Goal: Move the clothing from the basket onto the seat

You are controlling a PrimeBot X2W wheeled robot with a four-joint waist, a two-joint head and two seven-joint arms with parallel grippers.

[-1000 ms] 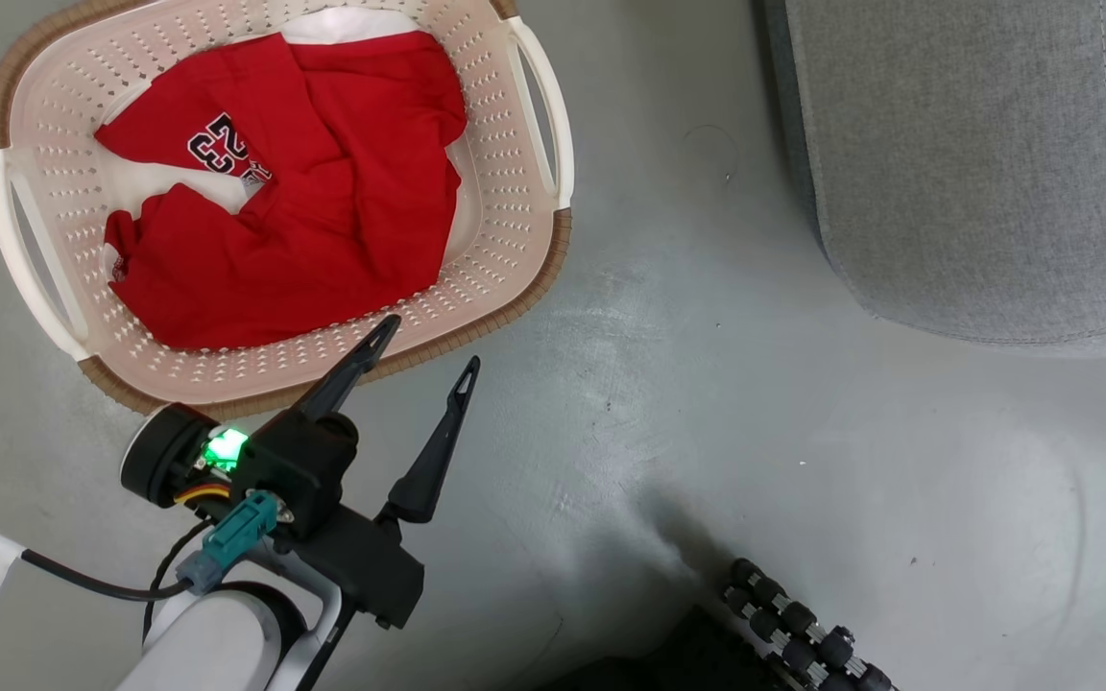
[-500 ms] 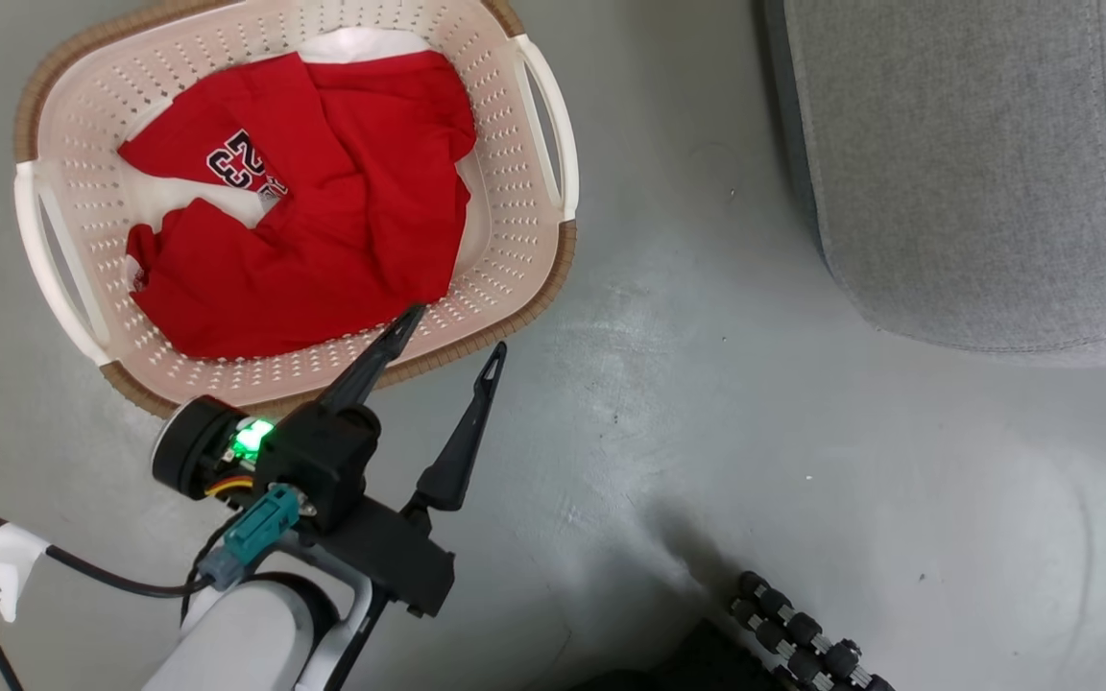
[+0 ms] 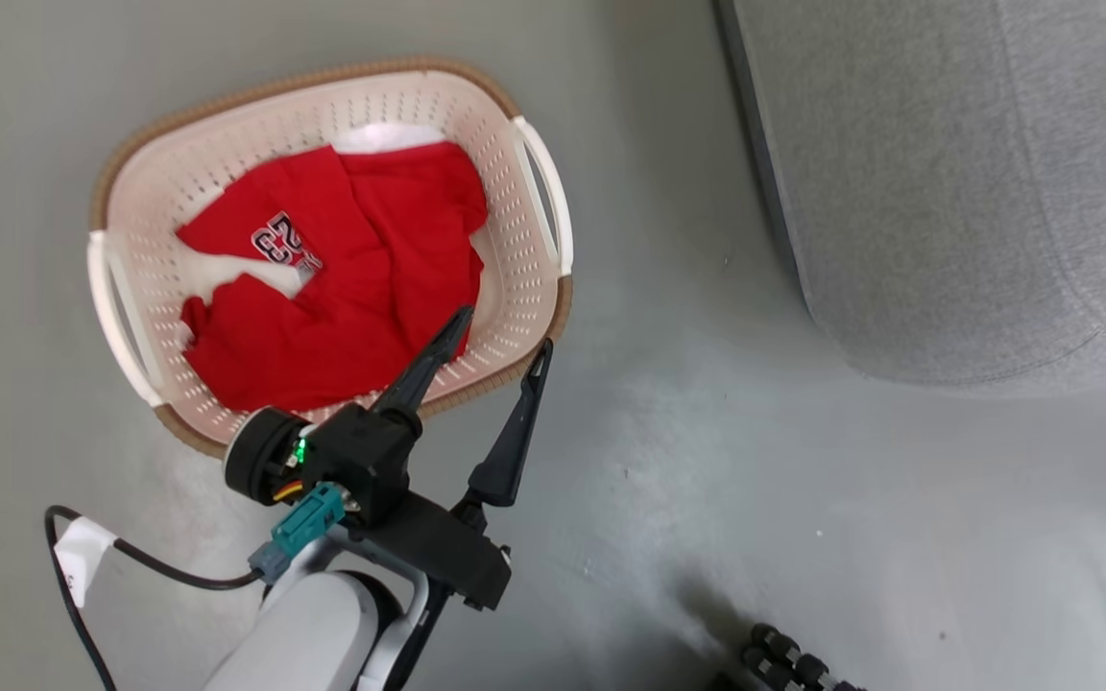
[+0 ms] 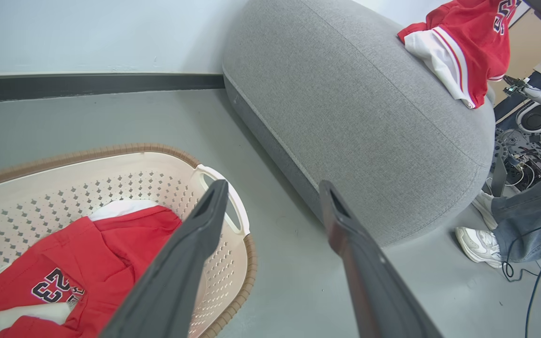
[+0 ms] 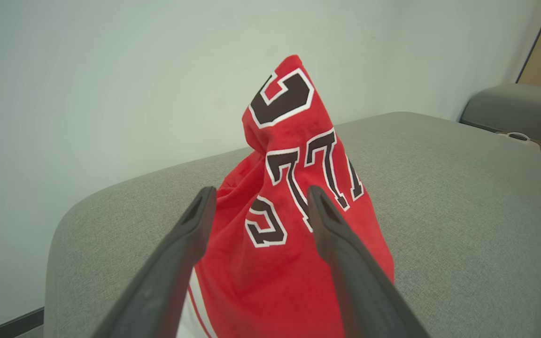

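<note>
A red jersey with black number (image 3: 361, 288) lies crumpled over white fabric inside the cream perforated basket (image 3: 515, 288) on the floor. My left gripper (image 3: 505, 329) is open at the basket's near right rim, one fingertip over the wall and the other outside it. The left wrist view shows the same open gripper (image 4: 273, 183), the basket (image 4: 125, 178), the grey seat (image 4: 345, 117) and red-and-white clothing (image 4: 467, 42) on the seat's far end. My right gripper (image 5: 261, 189) is open, and a peaked red jersey (image 5: 294, 141) rests on the seat (image 5: 463, 188) just beyond its fingers.
A person's jeans leg and white shoe (image 4: 477, 241) stand by the seat's end among cables. The seat (image 3: 947, 192) is right of the basket across bare grey floor. Black rollers (image 3: 793, 667) show at the bottom. A tagged cable (image 3: 83, 566) trails by my left arm.
The head camera has moved, so the basket sits lower and further right and the seat lower and further left in the picture. The left gripper stays open at the basket's near rim.
</note>
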